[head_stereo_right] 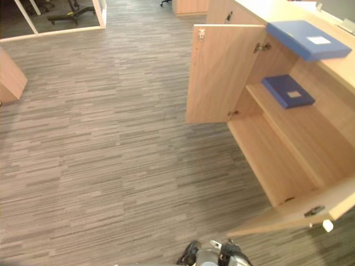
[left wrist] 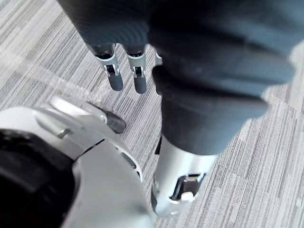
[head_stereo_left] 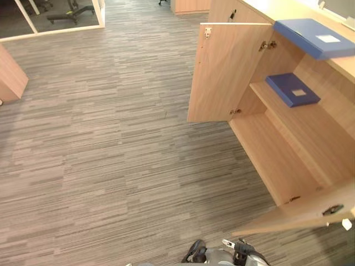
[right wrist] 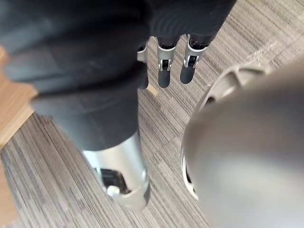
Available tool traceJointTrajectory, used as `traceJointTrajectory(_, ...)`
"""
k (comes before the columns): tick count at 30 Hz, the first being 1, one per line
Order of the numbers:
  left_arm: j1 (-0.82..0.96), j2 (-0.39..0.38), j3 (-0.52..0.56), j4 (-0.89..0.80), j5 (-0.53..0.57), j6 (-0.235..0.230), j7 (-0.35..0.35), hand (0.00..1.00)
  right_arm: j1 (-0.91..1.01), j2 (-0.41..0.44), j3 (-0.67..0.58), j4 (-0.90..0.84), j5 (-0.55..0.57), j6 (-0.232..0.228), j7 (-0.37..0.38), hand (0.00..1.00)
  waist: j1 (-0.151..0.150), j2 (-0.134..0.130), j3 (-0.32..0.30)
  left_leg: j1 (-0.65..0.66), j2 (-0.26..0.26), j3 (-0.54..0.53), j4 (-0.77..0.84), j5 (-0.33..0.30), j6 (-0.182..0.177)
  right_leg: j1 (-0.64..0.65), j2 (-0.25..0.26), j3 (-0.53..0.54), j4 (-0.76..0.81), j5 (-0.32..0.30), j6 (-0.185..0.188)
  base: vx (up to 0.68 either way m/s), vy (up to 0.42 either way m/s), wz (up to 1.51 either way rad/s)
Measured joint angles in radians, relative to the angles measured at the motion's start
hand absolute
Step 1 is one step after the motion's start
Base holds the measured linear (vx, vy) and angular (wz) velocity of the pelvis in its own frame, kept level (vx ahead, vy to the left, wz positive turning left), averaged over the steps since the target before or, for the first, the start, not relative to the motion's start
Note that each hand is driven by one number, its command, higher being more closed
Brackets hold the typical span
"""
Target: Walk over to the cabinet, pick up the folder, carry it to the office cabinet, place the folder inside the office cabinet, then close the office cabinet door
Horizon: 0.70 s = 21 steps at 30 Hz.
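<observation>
**Hand state.** The left hand (left wrist: pixel 137 78) and the right hand (right wrist: pixel 164 71) hang over the carpet floor (head_stereo_left: pixel 111 166). Their fingers are straight and loosely spread, and they grip nothing.

**Task object location.** Two blue folders are present at the open cabinet (head_stereo_left: pixel 277 160).
- The upper folder (head_stereo_left: pixel 316 37) lies flat on the counter (head_stereo_left: pixel 272 11) that forms the cabinet top, and slightly overhangs its front edge.
- The lower folder (head_stereo_left: pixel 292 90) lies flat on the shelf (head_stereo_left: pixel 299 122) inside, at the end beside the far door (head_stereo_left: pixel 222 72).

It cannot be determined which one is the task folder.

**Governing relation.** The cabinet stands ahead and to the robot's right, well apart from both hands. The long axis of each folder runs roughly along the cabinet front. The right hand is judged the nearer. The near door (head_stereo_left: pixel 310 213) stands open between the robot and the cabinet interior.
</observation>
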Motion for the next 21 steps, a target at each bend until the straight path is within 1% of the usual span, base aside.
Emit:
traceJointTrajectory(1, -0.001, -0.005, 0.018, -0.003, -0.044, -0.002, 0.001, 0.00, 0.010, -0.001, 0.003, 0.002, 0.000, 0.000, -0.002, 0.00, 0.002, 0.000, -0.004, -0.099, 0.043, 0.000, 0.237, -0.018, 0.000, 0.034, 0.028, -0.004, -0.036, -0.002, -0.002, 0.27, -0.174, -0.02)
traceJointTrajectory(2, 0.004, -0.015, 0.030, -0.006, -0.069, 0.000, 0.000, 0.00, 0.010, -0.004, 0.003, 0.014, 0.000, 0.000, -0.004, 0.00, 0.008, 0.007, -0.005, -0.177, 0.080, -0.018, 0.465, -0.013, -0.005, 0.076, 0.057, 0.010, -0.063, -0.003, -0.005, 0.33, -0.173, -0.22)
traceJointTrajectory(3, 0.009, -0.020, 0.032, -0.006, -0.081, 0.001, 0.001, 0.00, 0.010, -0.006, 0.003, 0.021, 0.000, 0.000, -0.005, 0.00, 0.012, 0.011, -0.006, -0.207, 0.089, -0.025, 0.563, -0.015, -0.007, 0.100, 0.069, 0.023, -0.075, -0.004, -0.008, 0.33, -0.059, -0.55)
traceJointTrajectory(4, 0.014, -0.024, 0.033, -0.008, -0.102, 0.002, 0.001, 0.00, 0.010, -0.006, 0.003, 0.033, -0.001, 0.001, -0.006, 0.00, 0.018, 0.004, -0.004, -0.246, 0.091, -0.032, 0.715, -0.024, -0.010, 0.141, 0.078, 0.049, -0.083, -0.015, -0.031, 0.28, 0.038, -0.63)
traceJointTrajectory(5, 0.020, -0.023, 0.028, -0.016, -0.107, 0.003, 0.002, 0.00, 0.010, -0.005, 0.004, 0.040, -0.004, 0.002, -0.006, 0.00, 0.021, 0.004, -0.003, -0.280, 0.080, -0.027, 0.788, -0.039, -0.005, 0.176, 0.084, 0.077, -0.105, -0.018, -0.030, 0.22, 0.037, -0.62)
traceJointTrajectory(6, 0.020, -0.024, 0.026, -0.021, -0.109, 0.003, 0.002, 0.00, 0.009, -0.005, 0.005, 0.040, -0.006, 0.003, -0.006, 0.00, 0.024, 0.003, -0.003, -0.294, 0.074, -0.021, 0.796, -0.046, 0.005, 0.190, 0.084, 0.094, -0.112, -0.020, -0.028, 0.25, 0.057, -0.67)
traceJointTrajectory(7, 0.020, -0.025, 0.020, -0.032, -0.118, 0.002, 0.002, 0.00, 0.008, -0.006, 0.011, 0.041, -0.005, 0.008, -0.006, 0.00, 0.033, 0.001, -0.002, -0.334, 0.056, -0.018, 0.780, -0.061, 0.022, 0.217, 0.083, 0.132, -0.131, -0.020, -0.026, 0.24, 0.099, -0.90)
traceJointTrajectory(8, 0.022, -0.025, 0.011, -0.045, -0.122, 0.002, 0.003, 0.00, 0.002, -0.003, 0.012, 0.041, -0.005, 0.011, -0.006, 0.00, 0.044, -0.001, 0.000, -0.369, 0.043, -0.017, 0.721, -0.069, 0.025, 0.231, 0.072, 0.164, -0.139, -0.012, -0.019, 0.29, 0.140, -0.97)
traceJointTrajectory(9, 0.026, -0.025, 0.008, -0.046, -0.123, 0.001, 0.003, 0.00, 0.001, -0.002, 0.012, 0.041, -0.005, 0.012, -0.006, 0.00, 0.049, -0.003, 0.002, -0.382, 0.034, -0.020, 0.671, -0.076, 0.021, 0.238, 0.065, 0.182, -0.140, -0.011, -0.015, 0.23, 0.182, -0.95)
traceJointTrajectory(10, 0.030, -0.024, 0.008, -0.052, -0.126, 0.001, 0.003, 0.00, 0.002, 0.001, 0.012, 0.040, -0.005, 0.013, -0.006, 0.00, 0.050, -0.012, 0.008, -0.406, 0.006, -0.036, 0.549, -0.082, 0.025, 0.254, 0.038, 0.208, -0.141, -0.009, 0.011, 0.32, 0.287, -0.72)
traceJointTrajectory(11, 0.030, -0.019, 0.009, -0.064, -0.126, 0.001, 0.003, 0.00, 0.003, 0.004, 0.012, 0.040, -0.005, 0.013, -0.007, 0.00, 0.049, -0.029, 0.020, -0.415, -0.037, -0.062, 0.392, -0.067, 0.014, 0.276, -0.002, 0.229, -0.142, -0.015, 0.041, 0.33, 0.310, -0.65)
traceJointTrajectory(12, 0.030, -0.015, 0.010, -0.066, -0.125, 0.000, 0.003, 0.00, 0.006, 0.004, 0.012, 0.039, -0.006, 0.013, -0.008, 0.00, 0.049, -0.036, 0.023, -0.416, -0.068, -0.097, 0.255, -0.033, 0.012, 0.294, -0.032, 0.241, -0.145, -0.021, 0.062, 0.31, 0.306, -0.41)
traceJointTrajectory(13, 0.030, -0.015, 0.012, -0.066, -0.125, 0.000, 0.003, 0.00, 0.009, 0.003, 0.012, 0.038, -0.006, 0.013, -0.008, 0.00, 0.049, -0.037, 0.024, -0.415, -0.082, -0.125, 0.165, 0.002, 0.014, 0.305, -0.048, 0.247, -0.149, -0.023, 0.083, 0.28, 0.307, -0.34)
traceJointTrajectory(14, 0.032, -0.014, 0.017, -0.064, -0.124, 0.000, 0.003, 0.00, 0.011, 0.004, 0.015, 0.038, -0.007, 0.013, -0.009, 0.00, 0.052, -0.042, 0.025, -0.402, -0.101, -0.161, 0.054, 0.127, -0.001, 0.336, -0.076, 0.261, -0.163, -0.028, 0.122, 0.39, 0.413, -0.33)
traceJointTrajectory(15, 0.038, -0.014, 0.025, -0.064, -0.124, -0.001, 0.003, 0.00, 0.012, 0.015, 0.024, 0.038, -0.010, 0.012, -0.009, 0.00, 0.061, -0.042, 0.018, -0.366, -0.130, -0.160, 0.015, 0.281, 0.004, 0.365, -0.095, 0.276, -0.189, -0.026, 0.145, 0.41, 0.400, -0.31)
traceJointTrajectory(16, 0.031, -0.004, 0.032, -0.066, -0.124, -0.002, 0.003, 0.00, 0.002, 0.033, 0.028, 0.041, -0.010, 0.012, -0.009, 0.00, 0.068, -0.065, 0.026, -0.365, -0.146, -0.151, 0.030, 0.262, 0.019, 0.370, -0.108, 0.288, -0.200, -0.024, 0.146, 0.40, 0.311, -0.20)
traceJointTrajectory(17, 0.013, 0.008, 0.038, -0.067, -0.124, -0.012, 0.004, 0.00, -0.021, 0.057, 0.056, 0.042, -0.010, 0.012, -0.007, 0.00, 0.071, -0.089, 0.037, -0.385, -0.153, -0.155, 0.084, 0.224, 0.020, 0.369, -0.095, 0.318, -0.220, 0.015, 0.115, 0.34, 0.214, -0.18)
traceJointTrajectory(18, 0.004, 0.020, 0.061, -0.060, -0.126, -0.012, 0.005, 0.00, -0.043, 0.059, 0.061, 0.041, -0.015, 0.012, -0.007, 0.00, 0.081, -0.088, 0.043, -0.406, -0.158, -0.163, 0.168, 0.184, 0.030, 0.373, -0.092, 0.315, -0.233, 0.050, 0.111, 0.37, 0.224, -0.23)
traceJointTrajectory(19, 0.004, 0.017, 0.090, -0.054, -0.130, -0.013, 0.006, 0.00, -0.055, 0.059, 0.061, 0.039, -0.015, 0.009, -0.006, 0.00, 0.085, -0.089, 0.041, -0.411, -0.168, -0.191, 0.206, 0.163, 0.033, 0.388, -0.096, 0.328, -0.247, 0.087, 0.132, 0.29, 0.177, -0.26)
traceJointTrajectory(20, 0.005, 0.014, 0.106, -0.047, -0.134, -0.013, 0.007, 0.00, -0.058, 0.060, 0.061, 0.037, -0.015, 0.005, -0.006, 0.00, 0.086, -0.090, 0.035, -0.409, -0.176, -0.207, 0.214, 0.156, 0.033, 0.392, -0.100, 0.333, -0.257, 0.109, 0.136, 0.26, 0.156, -0.22)
traceJointTrajectory(21, 0.006, 0.017, 0.122, -0.036, -0.142, -0.013, 0.008, 0.00, -0.064, 0.060, 0.060, 0.037, -0.015, -0.001, -0.006, 0.00, 0.088, -0.094, 0.022, -0.408, -0.187, -0.213, 0.214, 0.155, 0.033, 0.389, -0.110, 0.351, -0.273, 0.155, 0.137, 0.22, 0.140, -0.24)
